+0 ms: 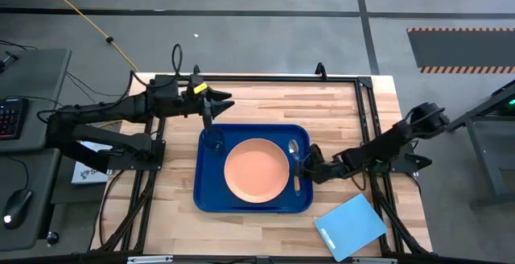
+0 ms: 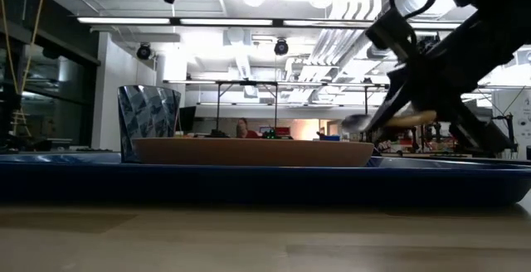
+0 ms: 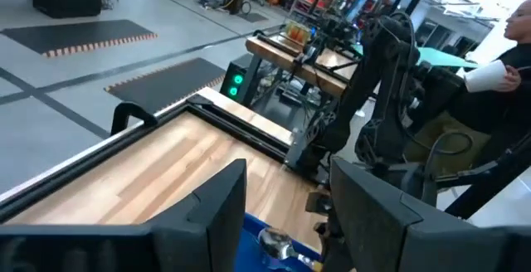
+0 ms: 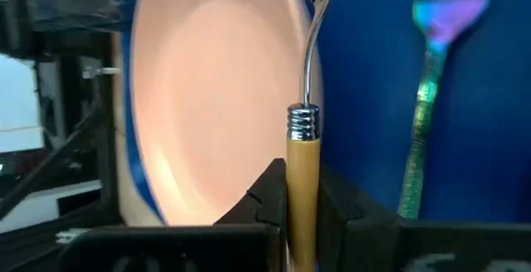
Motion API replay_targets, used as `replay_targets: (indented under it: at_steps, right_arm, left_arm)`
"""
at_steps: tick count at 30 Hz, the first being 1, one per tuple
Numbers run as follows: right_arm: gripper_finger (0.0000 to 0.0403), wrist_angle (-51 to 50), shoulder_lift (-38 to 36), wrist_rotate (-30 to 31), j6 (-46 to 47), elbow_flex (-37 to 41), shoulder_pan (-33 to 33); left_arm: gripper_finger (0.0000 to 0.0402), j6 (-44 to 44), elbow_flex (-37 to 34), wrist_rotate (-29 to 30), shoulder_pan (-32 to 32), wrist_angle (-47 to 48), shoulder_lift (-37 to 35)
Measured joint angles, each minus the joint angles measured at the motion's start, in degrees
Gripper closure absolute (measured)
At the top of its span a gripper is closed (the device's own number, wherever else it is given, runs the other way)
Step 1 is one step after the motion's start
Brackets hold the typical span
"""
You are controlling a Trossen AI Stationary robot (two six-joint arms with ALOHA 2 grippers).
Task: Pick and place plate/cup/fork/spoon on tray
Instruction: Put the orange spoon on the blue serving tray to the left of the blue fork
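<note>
The dark-blue tray (image 1: 208, 195) lies in the middle of the table. The salmon-pink plate (image 1: 255, 170) sits on it. The dark cup (image 1: 213, 139) stands in the tray's far left corner. The fork (image 4: 430, 89) lies on the tray floor to the right of the plate. My right gripper (image 1: 304, 167) is over the tray's right side, shut on the orange-handled spoon (image 2: 390, 121). My left gripper (image 1: 211, 113) is open and empty, just beyond the tray's far edge and above the cup. My right gripper pinches the spoon's orange handle (image 4: 303, 168) between its two fingers, a little behind the metal collar. The fingers come slanting down from the table's right. The spoon is lifted clear of the tray and about level. Its silver bowl (image 2: 355, 123) points toward the tray's far edge, beside the plate's rim.
A light-blue flat board (image 1: 350, 226) lies at the table's near right corner. Black frame rails run along the table's far edge and both sides. A person sits beyond the table's right side in the left wrist view (image 3: 498, 73).
</note>
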State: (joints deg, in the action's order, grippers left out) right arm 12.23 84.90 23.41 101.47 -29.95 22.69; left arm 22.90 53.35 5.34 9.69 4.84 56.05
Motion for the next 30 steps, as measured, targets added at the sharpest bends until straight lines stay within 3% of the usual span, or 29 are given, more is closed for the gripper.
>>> replay_targets:
  at_steps: [7, 19, 30]
  right_arm:
    - [0.0390, 0.4, 3.3, -2.4, 1.7, -0.8, 0.2]
    - [0.0390, -0.8, 2.5, -2.8, 2.5, -0.8, 0.2]
    - [0.0390, -14.3, -4.1, -2.4, 1.5, -0.7, -0.2]
  left_arm:
    - [0.0237, -1.5, 0.0, 0.3, 0.0, -0.1, -0.8]
    - [0.0237, -1.6, 0.0, 0.2, 0.0, 0.0, -0.8]
    - [0.0237, -1.6, 0.0, 0.2, 0.0, 0.0, -0.8]
